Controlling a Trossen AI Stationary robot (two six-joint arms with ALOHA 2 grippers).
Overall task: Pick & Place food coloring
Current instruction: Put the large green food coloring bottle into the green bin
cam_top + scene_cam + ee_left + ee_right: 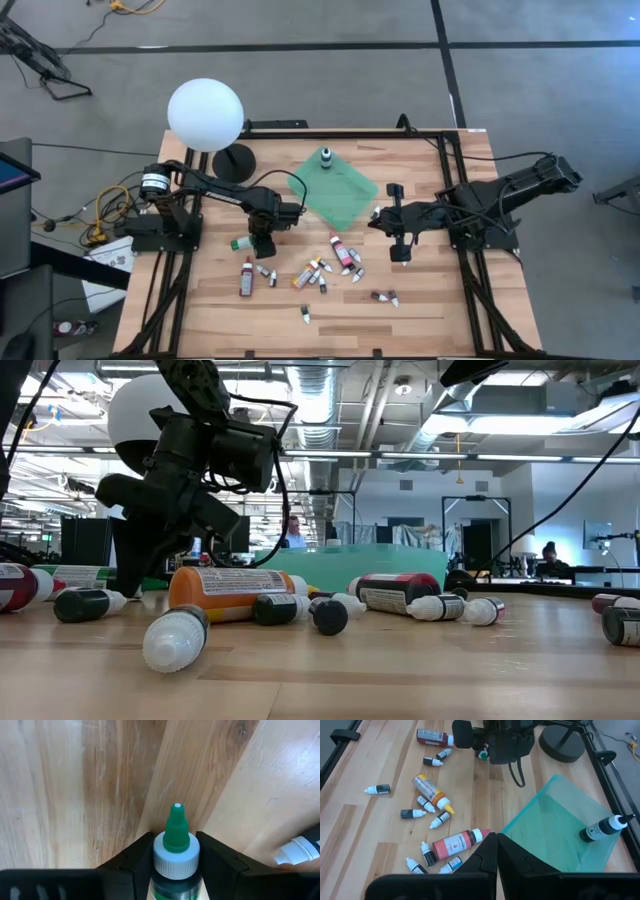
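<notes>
The left tool [262, 243] clamps a green-capped food coloring bottle [176, 851] low over the wooden counter [440, 310], apparently bound for the green tray [345, 198], where one bottle [326, 157] stands. The right tool [400, 252] waits, fingers together, near the scattered bottles [318, 270].

Grey floor [330, 25] around the table; beyond, an open workshop under bright ceiling lights [470, 422].
</notes>
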